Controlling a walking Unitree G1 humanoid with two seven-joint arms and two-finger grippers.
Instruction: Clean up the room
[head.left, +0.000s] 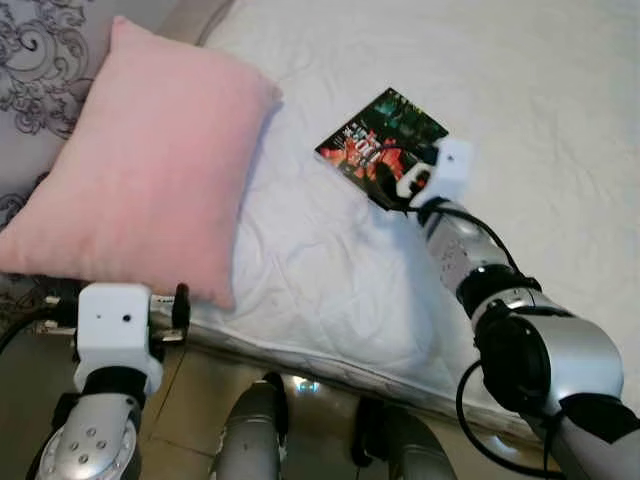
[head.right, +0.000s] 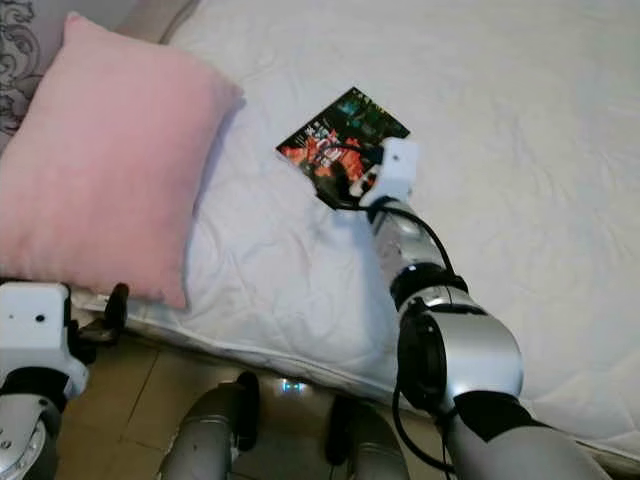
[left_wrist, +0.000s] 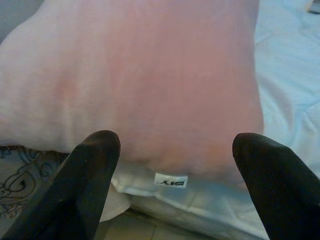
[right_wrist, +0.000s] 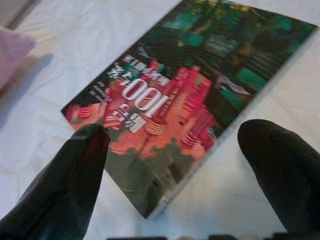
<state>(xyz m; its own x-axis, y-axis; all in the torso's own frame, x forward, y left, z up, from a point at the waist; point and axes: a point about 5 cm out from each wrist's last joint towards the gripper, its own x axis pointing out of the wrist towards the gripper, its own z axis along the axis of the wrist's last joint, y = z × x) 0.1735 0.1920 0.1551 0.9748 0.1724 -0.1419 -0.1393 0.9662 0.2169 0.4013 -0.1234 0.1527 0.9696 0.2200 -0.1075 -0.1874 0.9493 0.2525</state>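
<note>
A book (head.left: 383, 142) with a dark green and red cover lies flat on the white bed (head.left: 520, 120). My right gripper (head.left: 392, 184) reaches out over the bed and hovers at the book's near edge. In the right wrist view its two black fingers (right_wrist: 75, 185) stand open on either side of the book's (right_wrist: 185, 100) near corner, holding nothing. A pink pillow (head.left: 150, 160) rests at the left end of the bed. My left gripper (left_wrist: 172, 175) is low at the bed's edge, open, pointing at the pillow's (left_wrist: 150, 75) lower rim.
The mattress edge (head.left: 330, 370) runs across in front of my legs, with tiled floor (head.left: 190, 400) below. A patterned grey fabric (head.left: 40, 50) lies behind the pillow at far left. White sheet spreads wide to the right of the book.
</note>
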